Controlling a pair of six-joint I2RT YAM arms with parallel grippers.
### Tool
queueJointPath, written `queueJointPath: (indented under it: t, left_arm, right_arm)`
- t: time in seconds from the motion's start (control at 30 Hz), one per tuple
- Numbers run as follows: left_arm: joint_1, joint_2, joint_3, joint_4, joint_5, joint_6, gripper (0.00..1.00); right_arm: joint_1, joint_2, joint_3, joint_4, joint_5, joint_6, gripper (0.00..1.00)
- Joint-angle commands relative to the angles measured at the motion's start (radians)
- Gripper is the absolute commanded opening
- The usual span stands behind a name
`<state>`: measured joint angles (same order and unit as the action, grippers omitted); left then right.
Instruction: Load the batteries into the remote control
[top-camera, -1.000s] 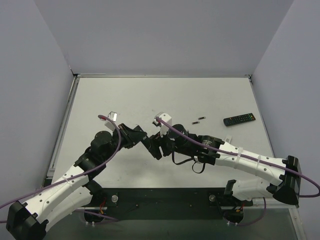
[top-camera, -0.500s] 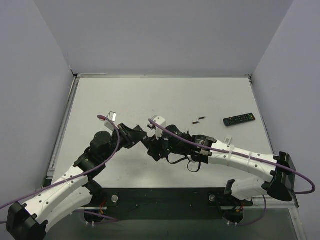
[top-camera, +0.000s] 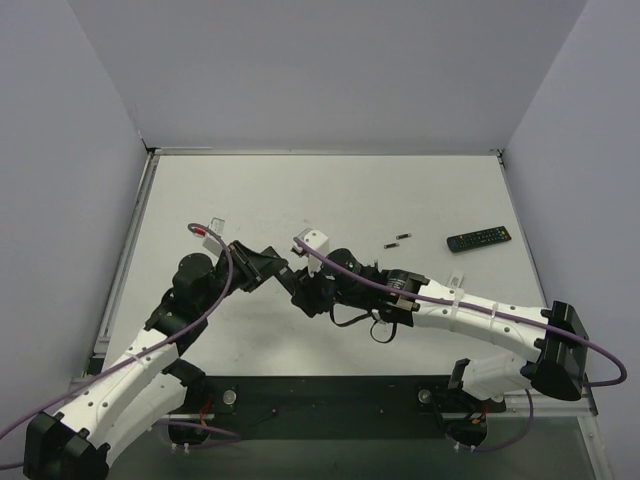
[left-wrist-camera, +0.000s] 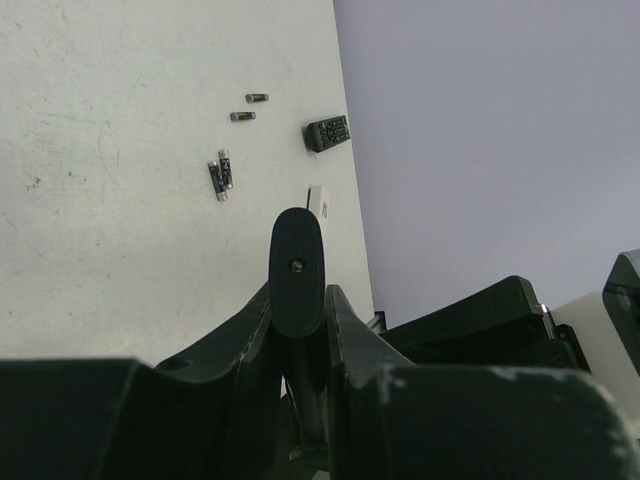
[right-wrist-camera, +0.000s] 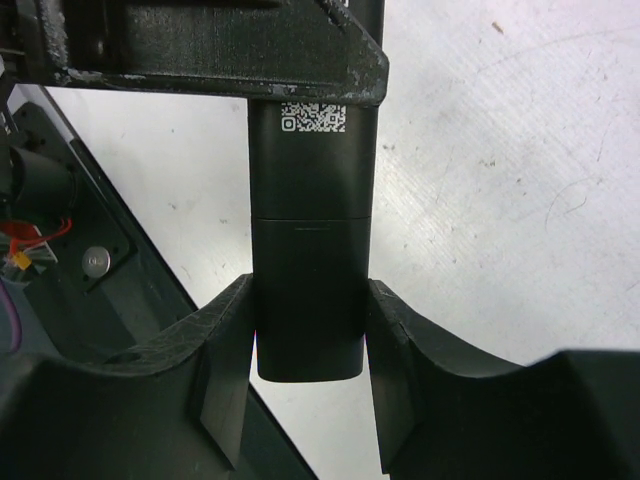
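Observation:
A black remote control with a QR sticker hangs above the table between the two grippers. My left gripper is shut on one end of it; that end shows end-on in the left wrist view. My right gripper has its fingers pressed against both sides of the other end. In the top view the two grippers meet near the table's middle front. Small batteries lie loose on the table beyond them.
A second black remote with buttons facing up lies at the right of the white table; it also shows in the left wrist view. A small white piece lies near it. Grey walls ring the table.
My right gripper has slid left along the remote control and its jaws have narrowed onto it. The left arm has shifted slightly left, still gripping its end.

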<state>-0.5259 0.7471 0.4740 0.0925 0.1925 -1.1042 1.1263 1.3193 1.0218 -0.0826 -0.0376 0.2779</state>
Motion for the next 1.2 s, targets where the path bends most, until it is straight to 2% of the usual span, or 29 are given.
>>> queueJointPath:
  t: [0.0,0.23,0.73,0.97,1.17]
  left_arm:
    - [0.141,0.026,0.07,0.075,-0.096,0.07,0.0]
    - [0.162,0.07,0.12,0.096,-0.222,0.153,0.0]
    - [0.205,0.097,0.063,0.197,-0.326,0.06,0.0]
    - [0.196,0.106,-0.003,0.253,-0.229,0.162,0.0]
    - [0.181,0.075,-0.13,0.231,-0.125,0.164,0.0]
  right_arm:
    - [0.026,-0.012,-0.051,-0.138,-0.019,-0.011,0.2]
    - [0.066,-0.029,-0.107,-0.207,0.013,0.015,0.21]
    - [0.067,-0.089,-0.2,-0.217,0.025,0.052,0.21]
    - [0.053,-0.163,-0.209,-0.238,0.157,0.136,0.22]
    - [-0.002,-0.276,-0.227,-0.238,0.222,0.187,0.22]
